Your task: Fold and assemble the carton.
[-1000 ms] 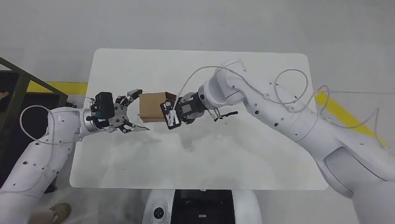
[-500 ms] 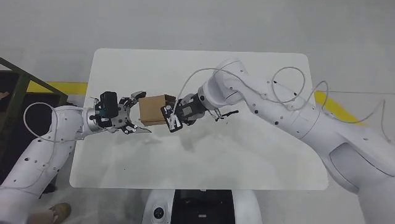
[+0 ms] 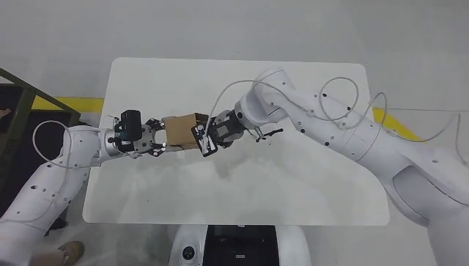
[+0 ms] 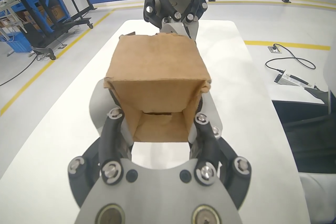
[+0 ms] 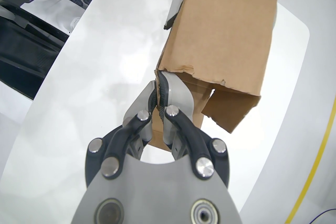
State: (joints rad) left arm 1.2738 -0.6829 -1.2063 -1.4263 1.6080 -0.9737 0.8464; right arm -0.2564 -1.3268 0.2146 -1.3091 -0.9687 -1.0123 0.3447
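Note:
A brown cardboard carton [image 3: 181, 130] hangs well above the white table [image 3: 293, 185], held between both arms. My left gripper [image 3: 155, 145] is closing on the carton's [image 4: 155, 59] open end, one finger along each side wall. One of its fingers [image 5: 176, 4] lies along the carton's [image 5: 223, 33] side. My right gripper [image 5: 158, 86] is shut on a torn wall edge at the opposite end, where a loose flap [image 5: 231, 109] hangs open. From the left wrist view that right gripper [image 4: 176, 28] sits just behind the carton.
The tabletop [image 4: 236, 93] is bare around the carton. A dark green frame [image 3: 18, 101] stands off the table's left side. On the floor past the table lie a cable and a small grey box [image 4: 291, 80].
My left gripper moved in toward the carton and its wide-open fingers began closing around the carton's end. The right gripper kept its hold and barely shifted.

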